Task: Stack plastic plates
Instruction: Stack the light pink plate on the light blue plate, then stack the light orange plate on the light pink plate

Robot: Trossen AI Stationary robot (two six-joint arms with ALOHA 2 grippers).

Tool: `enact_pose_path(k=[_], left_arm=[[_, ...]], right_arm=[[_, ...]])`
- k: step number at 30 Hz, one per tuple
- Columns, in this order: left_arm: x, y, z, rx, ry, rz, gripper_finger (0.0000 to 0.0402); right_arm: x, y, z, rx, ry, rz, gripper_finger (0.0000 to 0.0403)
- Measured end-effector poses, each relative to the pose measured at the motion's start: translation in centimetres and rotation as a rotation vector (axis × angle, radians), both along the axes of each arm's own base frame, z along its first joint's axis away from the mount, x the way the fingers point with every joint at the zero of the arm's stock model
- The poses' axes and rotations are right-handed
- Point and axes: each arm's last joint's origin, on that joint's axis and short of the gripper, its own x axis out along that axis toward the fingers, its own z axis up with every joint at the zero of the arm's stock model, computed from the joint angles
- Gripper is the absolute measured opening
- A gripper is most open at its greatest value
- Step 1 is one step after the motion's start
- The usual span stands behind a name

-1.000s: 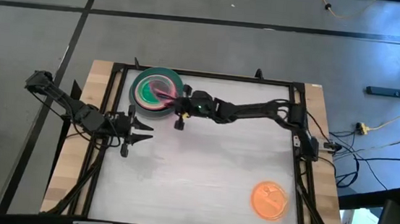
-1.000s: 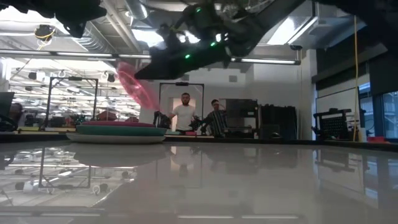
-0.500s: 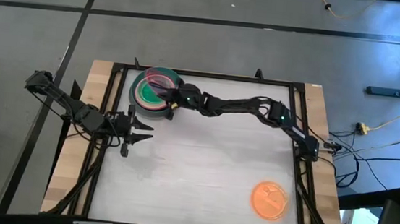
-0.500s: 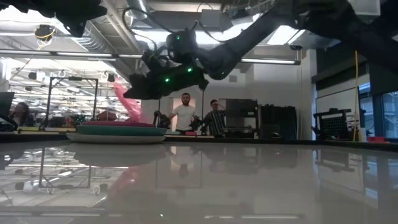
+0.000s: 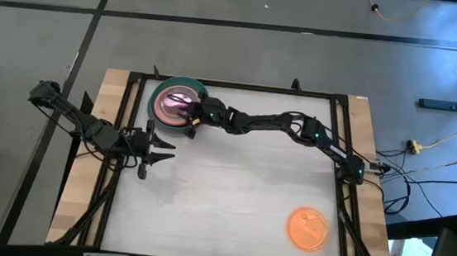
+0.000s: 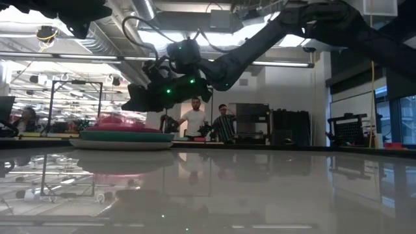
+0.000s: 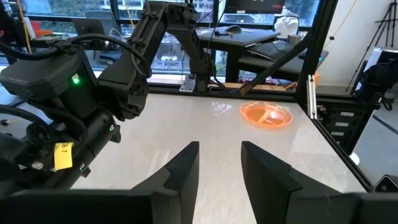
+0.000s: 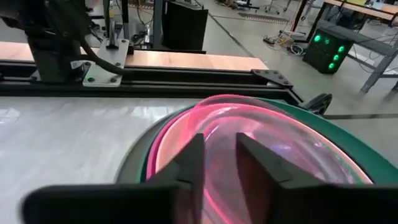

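Note:
A stack of plastic plates (image 5: 177,103) sits at the table's far left corner, a teal plate's rim (image 8: 336,143) showing around a pink plate (image 8: 249,124) that lies on top. In the low view the pink plate (image 6: 120,121) rests on the stack (image 6: 123,138). My right gripper (image 5: 188,118) hovers open just above the pink plate's near-right part (image 8: 219,162), apart from it in the low view (image 6: 130,104). An orange plate (image 5: 308,228) lies flat near the table's near right corner. My left gripper (image 5: 163,150) waits open at the left edge (image 7: 219,168).
A black frame (image 5: 240,85) runs around the table. The white tabletop (image 5: 232,186) stretches between the stack and the orange plate (image 7: 266,114). My right arm (image 7: 74,93) reaches across the far side. People stand in the room beyond the table (image 6: 208,120).
My right gripper moved toward the table's far left corner, over the stack, and came down. The pink plate, held tilted in its fingers a second ago, now lies flat on top of the stack, free of the fingers.

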Motion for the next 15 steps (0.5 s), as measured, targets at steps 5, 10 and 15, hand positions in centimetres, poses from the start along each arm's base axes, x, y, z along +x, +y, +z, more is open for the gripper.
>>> enact_pose_path(k=[5,10,15], left_arm=[[0.0,0.0,0.0,-0.001,-0.001,-0.002,0.0112],[0.0,-0.2,0.5,-0.049,-0.048,-0.048,0.0112],[-0.2,-0.9,1.2,-0.041,-0.108,-0.207,0.0112]], right_arm=[[-0.1,0.1,0.7,0.001,-0.010,0.000,0.0144],[0.0,0.1,0.8,0.057,-0.032,-0.012,0.0158],[-0.1,0.2,1.4,0.042,-0.020,0.006,0.0156]])
